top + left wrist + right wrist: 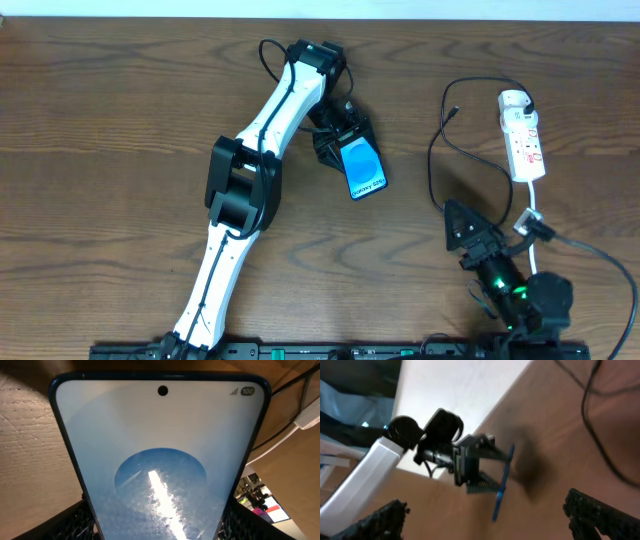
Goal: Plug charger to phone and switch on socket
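Phone (364,170) is clamped in the left gripper (346,146), raised off the table (120,120), while the right gripper (462,222) sits wide apart and empty by the charger (432,160), its tip loose near the socket (524,140), so plugging and switching look undone.

The phone (160,450) runs off the left wrist view's bottom edge.

My left gripper (345,148) clasps the phone (366,172) mid-table; my right gripper (462,222) hangs with jaws apart beside the charger (431,165); the socket (524,140) lies at the far right.
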You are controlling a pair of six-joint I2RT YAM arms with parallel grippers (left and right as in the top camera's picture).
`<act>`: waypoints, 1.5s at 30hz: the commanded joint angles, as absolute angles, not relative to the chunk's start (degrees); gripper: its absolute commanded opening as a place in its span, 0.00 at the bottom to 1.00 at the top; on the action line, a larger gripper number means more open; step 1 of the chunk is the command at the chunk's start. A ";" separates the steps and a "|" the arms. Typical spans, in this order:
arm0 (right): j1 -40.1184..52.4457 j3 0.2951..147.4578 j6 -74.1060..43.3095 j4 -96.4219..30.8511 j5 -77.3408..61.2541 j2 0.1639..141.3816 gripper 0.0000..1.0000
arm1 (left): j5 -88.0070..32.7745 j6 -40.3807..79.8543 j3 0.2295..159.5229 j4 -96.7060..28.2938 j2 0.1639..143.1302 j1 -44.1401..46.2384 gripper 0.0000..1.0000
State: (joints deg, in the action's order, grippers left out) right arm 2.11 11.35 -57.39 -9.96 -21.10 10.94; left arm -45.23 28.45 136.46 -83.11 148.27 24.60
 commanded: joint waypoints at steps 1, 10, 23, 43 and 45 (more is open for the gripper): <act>4.25 18.65 -58.46 -13.96 -21.37 17.28 0.99 | -47.57 28.12 136.03 -83.50 145.18 24.51 0.76; 12.32 32.53 -58.37 -24.97 -16.88 35.20 0.99 | -47.59 28.12 136.03 -83.55 145.18 24.51 0.76; 22.87 34.26 -63.83 -19.07 -14.83 49.74 0.99 | -47.62 28.12 136.03 -83.55 145.18 24.51 0.76; 29.93 34.26 -60.16 4.86 -1.87 77.76 0.74 | -49.95 28.10 136.03 -83.42 145.18 24.51 0.76; 30.00 34.26 -60.16 6.39 -1.83 79.37 0.71 | -49.95 28.08 136.03 -83.57 145.18 24.51 0.76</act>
State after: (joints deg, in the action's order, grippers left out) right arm 29.41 33.39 -60.88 5.41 -5.30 77.69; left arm -47.77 28.45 136.42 -83.13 148.27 24.60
